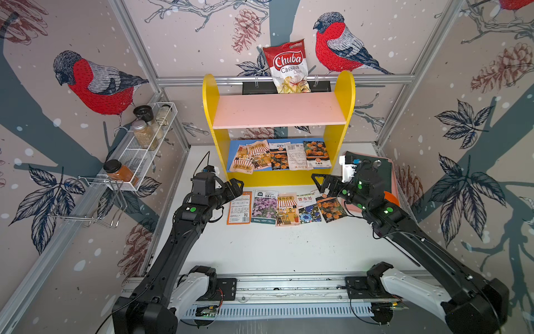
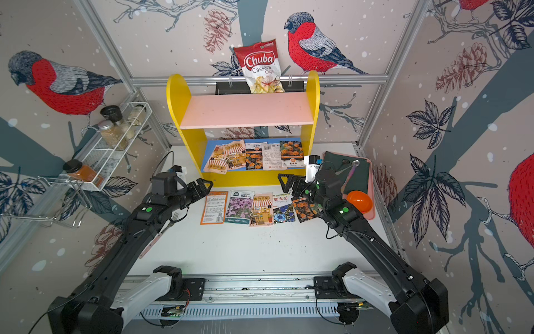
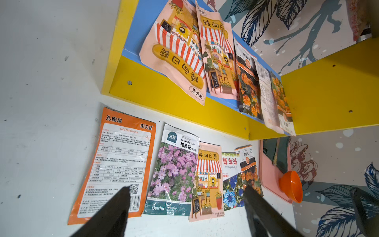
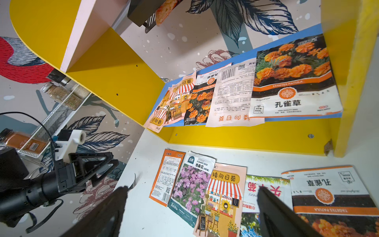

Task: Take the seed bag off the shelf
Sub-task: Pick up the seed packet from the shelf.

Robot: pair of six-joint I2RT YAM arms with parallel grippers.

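You have the shelf (image 1: 209, 110) standing at the back of the table (image 1: 260, 254). Its pink upper board (image 1: 277, 111) is bare, so the shelf's goods all sit on the blue lower board (image 1: 235, 143): seed bags (image 1: 277, 156) laid flat and overlapped in a fan. A second row of bags (image 1: 284, 206) lies on the table just in front of the shelf. The leftmost shelf bag (image 3: 176, 57), with the striped awning print, overhangs the front lip, which I judge offers a thin edge to pinch. Your left gripper (image 3: 185, 189) hovers high over the table row near that corner, jaws apart and empty. The right gripper (image 4: 191, 189) sits by the opposite end, jaws wide, holding nothing.
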